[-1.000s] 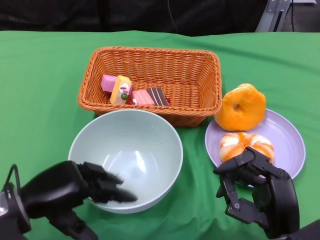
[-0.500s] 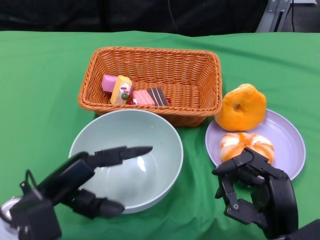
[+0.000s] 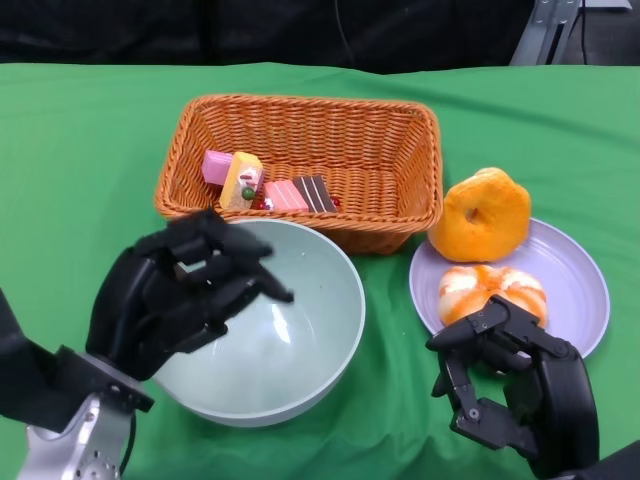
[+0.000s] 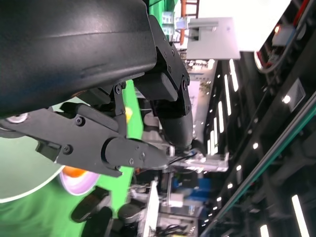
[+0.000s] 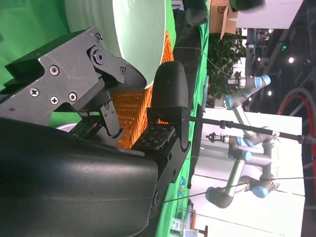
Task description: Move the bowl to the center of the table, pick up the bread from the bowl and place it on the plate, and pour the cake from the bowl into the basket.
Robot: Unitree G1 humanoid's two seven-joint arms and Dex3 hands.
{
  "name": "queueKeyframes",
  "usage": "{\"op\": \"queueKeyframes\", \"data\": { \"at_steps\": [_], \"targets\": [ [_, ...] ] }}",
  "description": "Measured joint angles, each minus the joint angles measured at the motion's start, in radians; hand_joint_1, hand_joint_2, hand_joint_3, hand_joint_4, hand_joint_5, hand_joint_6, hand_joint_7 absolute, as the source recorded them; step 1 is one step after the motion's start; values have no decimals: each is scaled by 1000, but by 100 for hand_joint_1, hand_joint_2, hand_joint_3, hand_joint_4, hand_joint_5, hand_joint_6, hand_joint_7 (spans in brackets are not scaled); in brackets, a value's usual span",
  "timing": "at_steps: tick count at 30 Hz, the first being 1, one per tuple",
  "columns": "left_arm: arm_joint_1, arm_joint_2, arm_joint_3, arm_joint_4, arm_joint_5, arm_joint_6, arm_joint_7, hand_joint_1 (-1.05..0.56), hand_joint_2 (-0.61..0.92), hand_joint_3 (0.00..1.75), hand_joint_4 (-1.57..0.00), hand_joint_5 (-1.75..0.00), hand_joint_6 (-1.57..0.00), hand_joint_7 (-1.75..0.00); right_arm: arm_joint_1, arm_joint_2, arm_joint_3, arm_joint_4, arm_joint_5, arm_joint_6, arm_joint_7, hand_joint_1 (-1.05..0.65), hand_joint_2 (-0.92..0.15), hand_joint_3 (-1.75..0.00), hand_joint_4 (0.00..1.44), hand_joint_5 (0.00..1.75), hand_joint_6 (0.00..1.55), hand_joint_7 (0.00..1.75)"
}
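— Where did the task stand? The bowl [image 3: 285, 330] sat empty mid-surface, cake [image 3: 265, 185] in the basket [image 3: 390, 160], bread [image 3: 487, 213] on the plate [image 3: 575, 275].

— And the hands? The left hand [image 3: 175, 295] hovered over the bowl, fingers loosely spread, holding nothing; the right hand [image 3: 510, 385], also empty, was by the plate. Seemingly only withdrawal remained.

One bowl [image 3: 300, 330]. One basket [image 3: 380, 150]. One plate [image 3: 575, 275]. Two breads: one [image 3: 487, 213] at plate rim, one [image 3: 492, 289] on plate. Cake pieces [image 3: 265, 185] in basket: about three, exact count unclear. Two hands: left [image 3: 175, 295], right [image 3: 510, 385].
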Motion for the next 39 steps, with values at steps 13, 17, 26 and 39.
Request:
{"op": "queueKeyframes", "data": {
  "at_steps": [13, 17, 26, 39],
  "targets": [
    [5, -94, 123, 40, 152, -16, -117, 1, 46, 131, -86, -168, -88, -146, 1, -28, 6, -146, 1, 77, 7, -11, -66, -85, 84, 151, 74, 120],
    [-3, -99, 126, 0, 211, -5, -100, 2, 44, 133, -86, -167, -87, -144, 20, -44, 34, -277, 9, 186, 44, -10, -64, -87, 80, 153, 76, 116],
    [-17, -111, 123, -41, 293, -1, -84, -1, 45, 131, -85, -168, -84, -143, 45, -59, 60, -400, 11, 270, 72, -14, -56, -100, 84, 152, 76, 119],
    [-19, -124, 112, -49, 357, -5, -80, -4, 43, 137, -86, -167, -83, -145, 46, -62, 79, -443, 46, 325, 109, -15, -57, -101, 82, 155, 75, 119]
  ]
}}
